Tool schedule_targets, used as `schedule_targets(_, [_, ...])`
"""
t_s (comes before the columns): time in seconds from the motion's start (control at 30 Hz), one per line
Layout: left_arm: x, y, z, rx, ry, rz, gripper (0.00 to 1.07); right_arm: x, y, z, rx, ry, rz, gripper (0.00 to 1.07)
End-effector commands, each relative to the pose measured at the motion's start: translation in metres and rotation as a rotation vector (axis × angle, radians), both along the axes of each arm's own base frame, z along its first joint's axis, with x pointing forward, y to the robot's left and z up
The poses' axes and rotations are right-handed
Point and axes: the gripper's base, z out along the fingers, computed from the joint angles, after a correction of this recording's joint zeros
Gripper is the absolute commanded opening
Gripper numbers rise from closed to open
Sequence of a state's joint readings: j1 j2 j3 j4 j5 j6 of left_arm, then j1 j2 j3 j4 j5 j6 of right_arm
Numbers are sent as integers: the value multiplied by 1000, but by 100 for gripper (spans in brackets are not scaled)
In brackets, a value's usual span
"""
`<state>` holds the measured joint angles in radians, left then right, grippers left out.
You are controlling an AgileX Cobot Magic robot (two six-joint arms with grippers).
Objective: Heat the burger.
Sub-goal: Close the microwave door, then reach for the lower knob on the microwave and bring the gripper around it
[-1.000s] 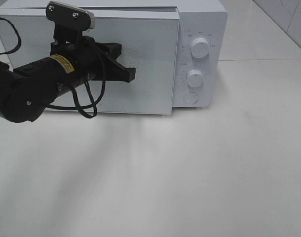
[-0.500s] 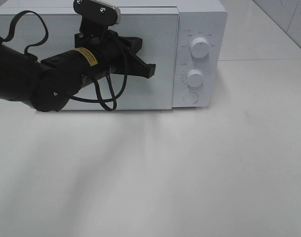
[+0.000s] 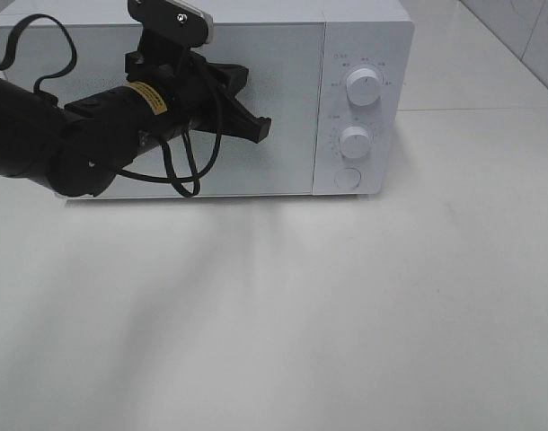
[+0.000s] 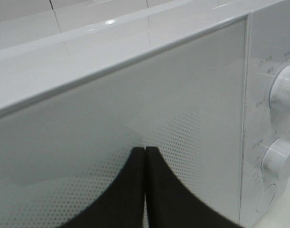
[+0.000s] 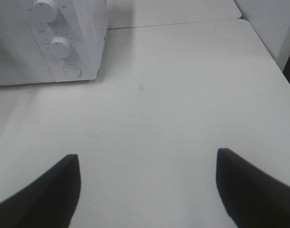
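None of the views shows the burger; presumably it sits behind the microwave [image 3: 364, 54] door [image 3: 287, 99], which looks flush with the front. The left gripper [image 3: 260, 129], fingers pressed together and holding nothing, points at the door near its latch side. To seat it properly, push squarely, close to that edge, without sliding. The right gripper [image 5: 147, 157] hangs wide open over the table [image 3: 346, 314], free for the lower knob [image 3: 355, 142].

Looks like a robot lab's kitchen mock-up: a white box-shaped microwave oven [image 3: 296, 99] stands on a plain white desk [image 3: 346, 314], with glossy white tiles [image 3: 525, 27] behind.
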<state>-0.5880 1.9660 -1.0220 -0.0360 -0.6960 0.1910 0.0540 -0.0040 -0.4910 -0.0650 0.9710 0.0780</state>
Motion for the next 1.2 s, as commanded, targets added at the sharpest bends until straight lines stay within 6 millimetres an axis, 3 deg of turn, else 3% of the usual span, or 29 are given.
schedule_targets(0.03, [22, 30, 13, -139, -5, 181, 0, -3, 0, 0, -1, -32, -3, 76])
schedule_targets(0.27, [2, 22, 22, -88, 96, 132, 0, -3, 0, 0, -1, -32, -3, 76])
schedule_targets(0.37, [-13, 17, 22, -44, 181, 98, 0, -3, 0, 0, -1, -32, -3, 76])
schedule_targets(0.4, [-26, 14, 21, -13, 235, 72, 3, -3, 0, 0, -1, -32, -3, 76])
schedule_targets(0.47, [-33, 13, 21, 1, 257, 57, 7, -3, 0, 0, -1, -32, -3, 76])
schedule_targets(0.5, [-47, 11, 19, 52, 323, 24, 23, -3, 0, 0, -1, -32, -3, 76])
schedule_targets(0.53, [-47, 11, 19, 52, 323, 24, 23, -3, 0, 0, -1, -32, -3, 76])
schedule_targets(0.57, [-60, 10, 15, 111, 398, -8, 33, -3, 0, 0, -1, -32, -3, 76])
schedule_targets(0.6, [-65, 10, 15, 128, 431, -16, 65, -3, 0, 0, -1, -32, -3, 76])
schedule_targets(0.63, [-65, 10, 15, 128, 431, -16, 65, -3, 0, 0, -1, -32, -3, 76])
schedule_targets(0.67, [-75, 9, 15, 153, 515, -27, 99, -3, 0, 0, -1, -32, -3, 76])
schedule_targets(1.0, [-110, 23, 20, 299, 831, -60, 98, -3, 0, 0, -1, -32, -3, 76])
schedule_targets(1.07, [-128, 33, 22, 404, 986, -85, 98, -3, 0, 0, -1, -32, -3, 76])
schedule_targets(1.2, [-133, 39, 23, 437, 1047, -84, 98, -3, 0, 0, -1, -32, -3, 76])
